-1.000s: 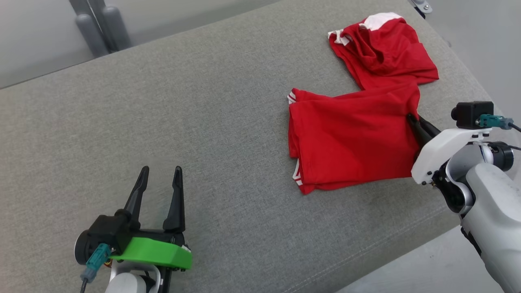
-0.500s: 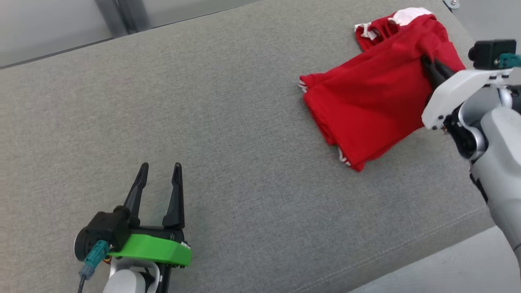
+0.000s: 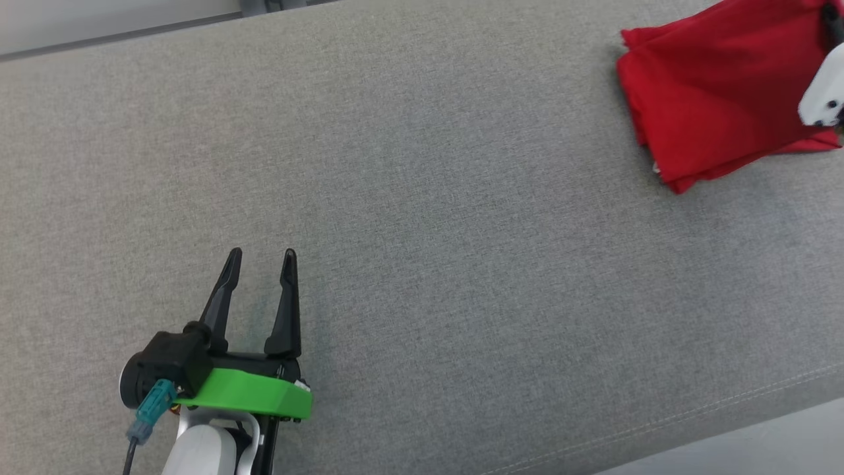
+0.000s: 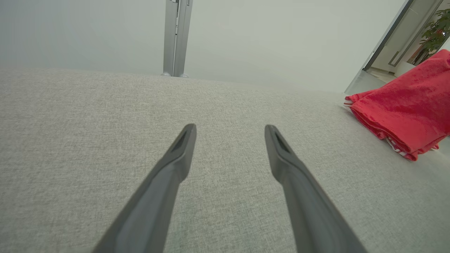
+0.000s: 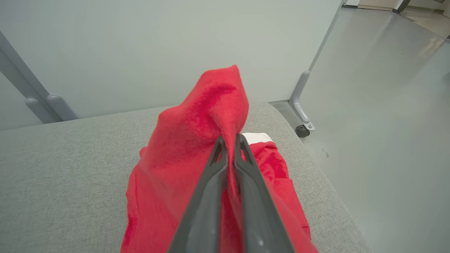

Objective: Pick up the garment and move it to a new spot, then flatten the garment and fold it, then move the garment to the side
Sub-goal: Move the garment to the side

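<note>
Right end effector (image 5: 229, 140) pressed together, pinching a fold of the red garment (image 5: 190, 147), cloth peaking above the fingertips and trailing down onto the grey fabric bench (image 5: 70, 168). Garment bunched at the bench's far right end, white trim (image 5: 256, 137) just beside the fingertips. Left end effector (image 3: 262, 254) spread wide at near left, well apart from the garment. Beyond the far edge, pale wall and grey post (image 4: 177, 35). Right of the bench, a castor-footed leg (image 5: 302, 105) on glossy floor (image 5: 386, 158).

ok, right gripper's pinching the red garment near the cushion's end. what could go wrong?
1. The right gripper holds only a thin fold of the red garment; it could slip out.
2. The garment hangs near the end of the grey cushion, so a drop might reach the floor.
3. The left gripper, open and far off, can't stop the layers bunching.
</note>
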Robot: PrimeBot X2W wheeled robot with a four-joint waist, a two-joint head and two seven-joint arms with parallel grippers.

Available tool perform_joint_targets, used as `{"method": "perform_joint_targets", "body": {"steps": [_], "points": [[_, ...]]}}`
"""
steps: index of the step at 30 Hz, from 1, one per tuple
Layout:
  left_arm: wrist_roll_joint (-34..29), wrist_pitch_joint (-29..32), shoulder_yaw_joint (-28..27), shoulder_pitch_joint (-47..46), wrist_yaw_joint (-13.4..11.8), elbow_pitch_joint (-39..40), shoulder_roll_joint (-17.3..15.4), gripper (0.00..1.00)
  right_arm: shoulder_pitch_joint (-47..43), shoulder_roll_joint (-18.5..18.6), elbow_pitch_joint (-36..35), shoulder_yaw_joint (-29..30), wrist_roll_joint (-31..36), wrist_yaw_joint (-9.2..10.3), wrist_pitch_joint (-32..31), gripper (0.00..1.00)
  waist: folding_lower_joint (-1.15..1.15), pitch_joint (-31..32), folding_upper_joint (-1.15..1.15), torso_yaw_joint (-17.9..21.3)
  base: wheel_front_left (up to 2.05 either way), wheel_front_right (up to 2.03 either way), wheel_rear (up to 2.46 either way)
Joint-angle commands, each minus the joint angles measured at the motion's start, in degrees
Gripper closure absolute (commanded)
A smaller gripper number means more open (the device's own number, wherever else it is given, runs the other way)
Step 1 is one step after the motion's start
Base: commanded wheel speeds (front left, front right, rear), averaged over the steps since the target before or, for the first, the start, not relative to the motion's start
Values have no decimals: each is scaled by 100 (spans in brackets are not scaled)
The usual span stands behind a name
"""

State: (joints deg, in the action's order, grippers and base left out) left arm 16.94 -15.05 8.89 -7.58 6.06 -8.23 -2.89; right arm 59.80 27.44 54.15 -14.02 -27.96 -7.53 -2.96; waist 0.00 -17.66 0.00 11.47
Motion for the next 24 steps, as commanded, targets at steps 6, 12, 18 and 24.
{"method": "perform_joint_targets", "body": {"steps": [6, 12, 18, 24], "points": [[-150, -14, 10, -173, 39, 36, -15, 0, 322, 404, 299, 217, 249, 8, 69, 100, 0, -402, 0, -247, 0, 0, 0], [-223, -14, 72, -280, 75, 119, -88, 0, 508, 841, 942, 691, 623, 9, 285, 100, 0, -749, 0, -516, 0, 0, 0], [-271, -14, 89, -292, 88, 166, -180, 0, 679, 1057, 1542, 1120, 1005, 8, 637, 100, 0, -984, 0, -678, 0, 0, 0], [-283, -14, 93, -281, 94, 189, -289, 0, 773, 1098, 1861, 1529, 1572, 9, 1049, 0, 0, -1111, 0, -730, 0, 0, 0]]}}
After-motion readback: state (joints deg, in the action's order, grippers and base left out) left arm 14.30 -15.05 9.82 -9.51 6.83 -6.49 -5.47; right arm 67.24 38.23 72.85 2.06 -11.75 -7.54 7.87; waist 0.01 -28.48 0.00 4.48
